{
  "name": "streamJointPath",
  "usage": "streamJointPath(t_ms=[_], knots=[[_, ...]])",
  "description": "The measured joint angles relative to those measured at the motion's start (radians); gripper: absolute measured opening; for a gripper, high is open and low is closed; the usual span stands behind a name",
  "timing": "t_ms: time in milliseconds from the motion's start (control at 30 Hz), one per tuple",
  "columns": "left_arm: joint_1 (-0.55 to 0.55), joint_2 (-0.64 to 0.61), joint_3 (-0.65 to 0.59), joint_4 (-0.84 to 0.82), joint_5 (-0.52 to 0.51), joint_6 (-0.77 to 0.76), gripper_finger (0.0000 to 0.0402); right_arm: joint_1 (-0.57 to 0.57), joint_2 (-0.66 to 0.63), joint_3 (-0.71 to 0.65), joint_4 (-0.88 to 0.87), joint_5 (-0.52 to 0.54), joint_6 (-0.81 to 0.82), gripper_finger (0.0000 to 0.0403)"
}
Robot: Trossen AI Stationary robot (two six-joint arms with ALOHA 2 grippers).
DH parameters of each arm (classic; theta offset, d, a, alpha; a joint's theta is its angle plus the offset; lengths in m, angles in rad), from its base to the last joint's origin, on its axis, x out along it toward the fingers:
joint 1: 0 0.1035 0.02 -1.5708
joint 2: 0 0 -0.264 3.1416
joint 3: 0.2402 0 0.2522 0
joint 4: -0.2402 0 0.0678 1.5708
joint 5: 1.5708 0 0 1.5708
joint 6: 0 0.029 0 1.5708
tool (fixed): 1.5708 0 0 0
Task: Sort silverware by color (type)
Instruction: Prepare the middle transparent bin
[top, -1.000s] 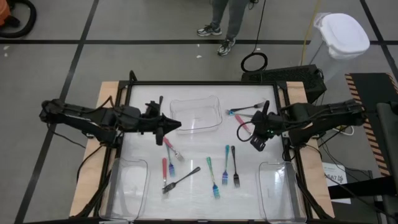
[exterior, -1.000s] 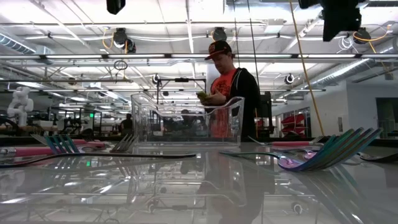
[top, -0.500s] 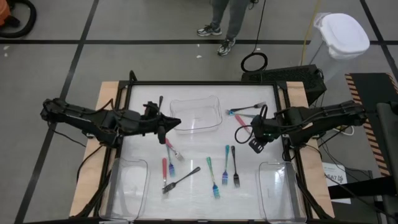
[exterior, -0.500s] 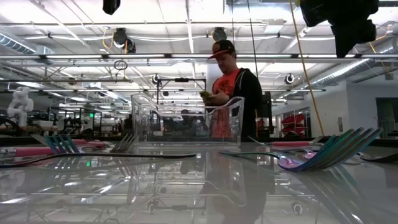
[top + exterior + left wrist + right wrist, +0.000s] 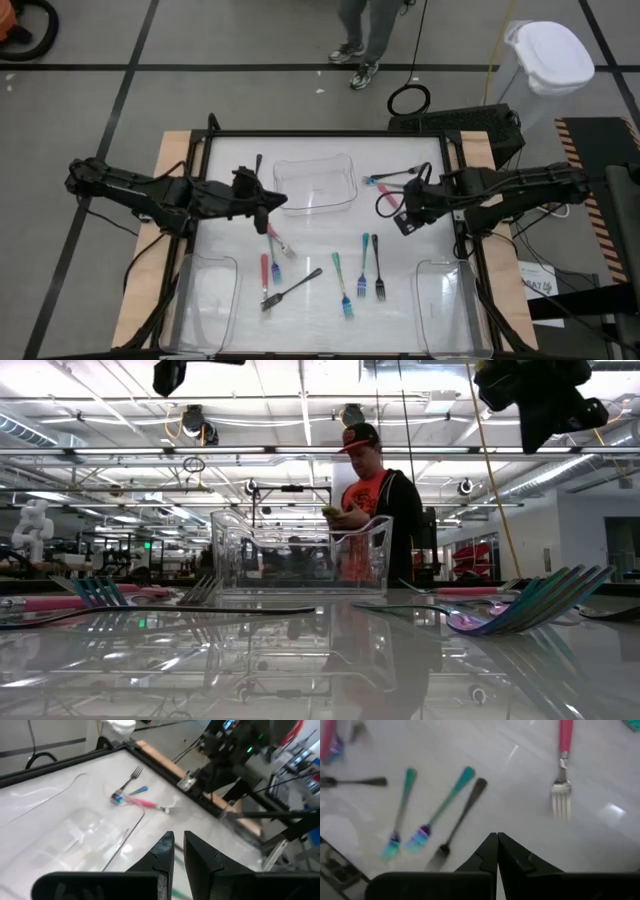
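Observation:
The silverware lies scattered on the white table. A pink fork (image 5: 278,240), a pink-and-blue piece (image 5: 265,270) and a dark fork (image 5: 292,288) lie left of centre. Two teal forks (image 5: 402,807) (image 5: 442,807) and a dark fork (image 5: 462,812) lie at centre right. A pink fork (image 5: 562,750) and a teal-and-dark pair (image 5: 127,787) lie at the far right. My left gripper (image 5: 282,199) hovers left of the centre tray, nearly shut, with only a thin slit at its tips (image 5: 179,850) and nothing in it. My right gripper (image 5: 403,225) hangs shut (image 5: 497,837) above the centre-right forks.
Three clear trays stand on the table: one at the far centre (image 5: 315,183), one at the near left (image 5: 210,300), one at the near right (image 5: 445,300). A person (image 5: 375,500) stands beyond the far edge. A white bin (image 5: 550,55) stands off the table's far right corner.
My right gripper has rolled about its own axis and sunk a little, staying shut over the centre-right forks. My left gripper has tipped slightly downward in place. No silverware has moved.

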Motion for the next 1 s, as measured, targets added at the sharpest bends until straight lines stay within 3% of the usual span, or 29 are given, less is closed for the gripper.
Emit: streamJointPath(t_ms=[300,500,800,1000], knots=[[0.041,-0.002,0.0,-0.097,-0.054,-0.069,0.0042,-0.105,0.047,0.0,0.362,-0.013,-0.046,0.0004],[0.084,-0.003,0.0,-0.096,-0.054,-0.051,0.0042,-0.191,0.159,0.02,0.528,-0.111,-0.102,0.0004],[0.078,0.002,0.0,-0.07,0.006,-0.052,0.0042,-0.266,0.362,0.174,0.54,-0.11,-0.349,0.0004],[0.078,0.006,0.0,-0.078,0.007,-0.051,0.0042,-0.306,0.463,0.256,0.427,-0.109,-0.469,0.0004]])
